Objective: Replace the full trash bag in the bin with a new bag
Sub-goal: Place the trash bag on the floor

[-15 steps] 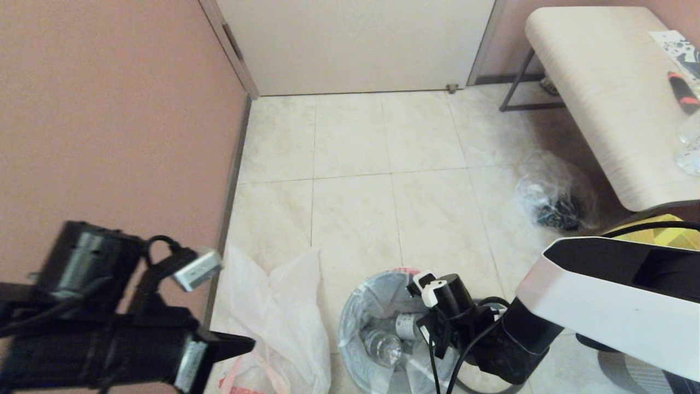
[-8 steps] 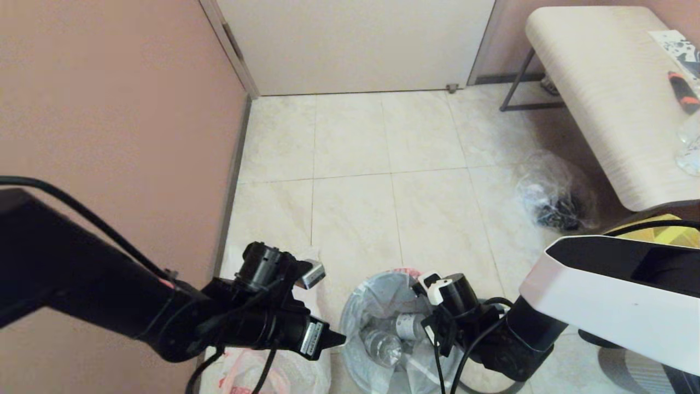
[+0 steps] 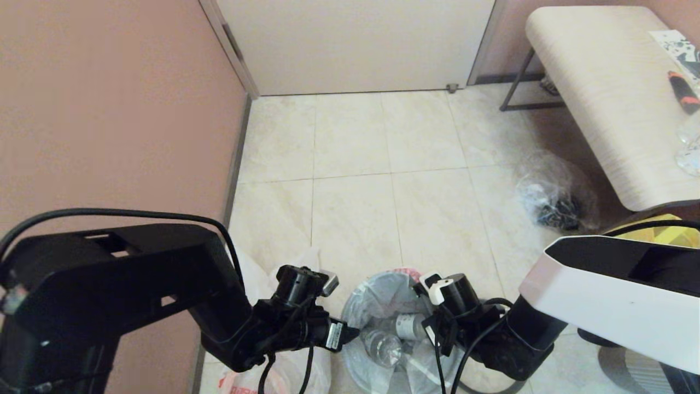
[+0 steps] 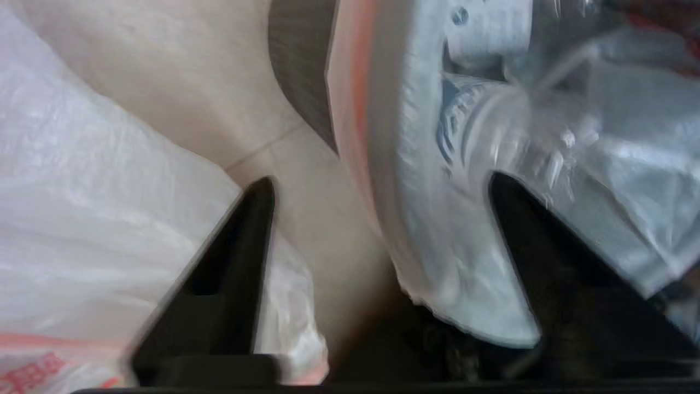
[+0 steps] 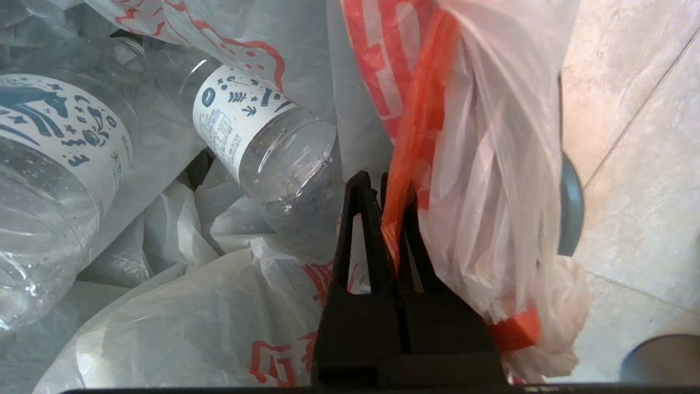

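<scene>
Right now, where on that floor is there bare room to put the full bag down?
The tiles between the door and the bin lie bare, out to the bench. It is crowded near the bin: the new bag lies by the wall, both pincers, left and right, work at the rim, and a clear bag sits under the bench.

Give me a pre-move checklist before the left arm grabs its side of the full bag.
1. Right gripper shut on the full trash bag at its orange handle: ok.
2. Left gripper open, one of its fingers outside the bin, the other over the bag's folded-over edge: ok.
3. Left gripper closed on plastic: not ok, nothing gripped yet.
4. Full bag still seated in the bin, bottles inside: ok.
5. New bag lying on the floor beside the bin, close under the left arm: cannot tell if it will snag.
</scene>
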Available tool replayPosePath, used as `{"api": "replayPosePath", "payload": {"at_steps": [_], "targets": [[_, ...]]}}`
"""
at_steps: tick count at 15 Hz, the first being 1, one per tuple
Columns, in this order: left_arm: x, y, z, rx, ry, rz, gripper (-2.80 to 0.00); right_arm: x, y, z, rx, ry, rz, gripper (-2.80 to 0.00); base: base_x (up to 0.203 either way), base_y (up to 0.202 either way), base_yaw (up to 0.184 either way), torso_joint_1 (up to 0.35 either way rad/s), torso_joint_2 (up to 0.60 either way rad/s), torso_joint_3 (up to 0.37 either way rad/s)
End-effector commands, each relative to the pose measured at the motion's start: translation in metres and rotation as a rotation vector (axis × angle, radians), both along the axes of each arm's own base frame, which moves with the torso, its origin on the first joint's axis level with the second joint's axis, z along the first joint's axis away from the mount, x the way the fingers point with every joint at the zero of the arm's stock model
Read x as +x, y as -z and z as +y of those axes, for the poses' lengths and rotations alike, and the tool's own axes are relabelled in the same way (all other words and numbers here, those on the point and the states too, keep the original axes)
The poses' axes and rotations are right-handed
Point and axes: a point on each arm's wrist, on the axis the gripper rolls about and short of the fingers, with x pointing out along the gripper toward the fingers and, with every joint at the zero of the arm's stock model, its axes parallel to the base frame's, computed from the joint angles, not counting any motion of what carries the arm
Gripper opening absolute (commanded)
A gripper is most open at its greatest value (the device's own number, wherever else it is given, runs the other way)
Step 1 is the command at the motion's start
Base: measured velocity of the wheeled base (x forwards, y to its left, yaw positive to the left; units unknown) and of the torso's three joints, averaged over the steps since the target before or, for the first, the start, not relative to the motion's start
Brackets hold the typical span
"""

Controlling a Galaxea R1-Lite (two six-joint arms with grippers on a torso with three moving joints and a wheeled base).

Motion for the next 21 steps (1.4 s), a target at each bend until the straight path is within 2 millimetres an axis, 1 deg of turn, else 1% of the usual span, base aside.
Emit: {"api": "replayPosePath", "payload": {"at_steps": [1,3,6,8,9,11,14,15,16,17,21], "targets": [[-0.001,0.008,-0.003,0.001,0.002,0.013,-2.80,-0.001,0.004,0.002,0.010,0.005,0.007,-2.80,0.000,0.000,0.000,0.000,0.00,0.000],[-0.004,0.007,-0.008,0.009,0.006,0.006,-2.80,-0.001,0.008,0.003,0.018,0.003,0.017,-2.80,0.000,0.000,0.000,0.000,0.00,0.000],[-0.008,0.007,-0.021,0.046,-0.002,-0.030,-2.80,0.001,0.014,0.002,0.019,0.009,0.023,-2.80,0.000,0.000,0.000,0.000,0.00,0.000],[-0.007,0.013,-0.031,0.083,-0.028,-0.052,-2.80,0.002,0.014,0.004,0.026,0.007,0.014,-2.80,0.000,0.000,0.000,0.000,0.00,0.000],[-0.008,0.013,-0.034,0.082,-0.031,-0.056,-2.80,0.003,0.015,0.003,0.026,0.010,0.015,-2.80,0.000,0.000,0.000,0.000,0.00,0.000],[-0.007,0.016,-0.034,0.090,-0.028,-0.052,-2.80,0.006,0.013,0.001,0.034,0.011,0.012,-2.80,0.000,0.000,0.000,0.000,0.00,0.000],[-0.007,0.016,-0.034,0.088,-0.028,-0.054,-2.80,0.008,0.009,0.000,0.065,0.002,0.011,-2.80,0.000,0.000,0.000,0.000,0.00,0.000],[-0.007,0.016,-0.034,0.089,-0.026,-0.053,-2.80,0.008,0.003,0.000,0.112,0.001,0.015,-2.80,0.000,0.000,0.000,0.000,0.00,0.000],[-0.007,0.016,-0.034,0.089,-0.026,-0.053,-2.80,0.008,-0.006,-0.002,0.196,-0.001,0.032,-2.80,0.000,0.000,0.000,0.000,0.00,0.000],[-0.007,0.016,-0.035,0.088,-0.026,-0.054,-2.80,0.007,-0.014,-0.006,0.248,-0.012,0.045,-2.80,0.000,0.000,0.000,0.000,0.00,0.000],[-0.006,0.016,-0.035,0.086,-0.026,-0.057,-2.80,-0.005,-0.052,-0.011,0.374,-0.078,0.039,-2.80,0.000,0.000,0.000,0.000,0.00,0.000]]}}
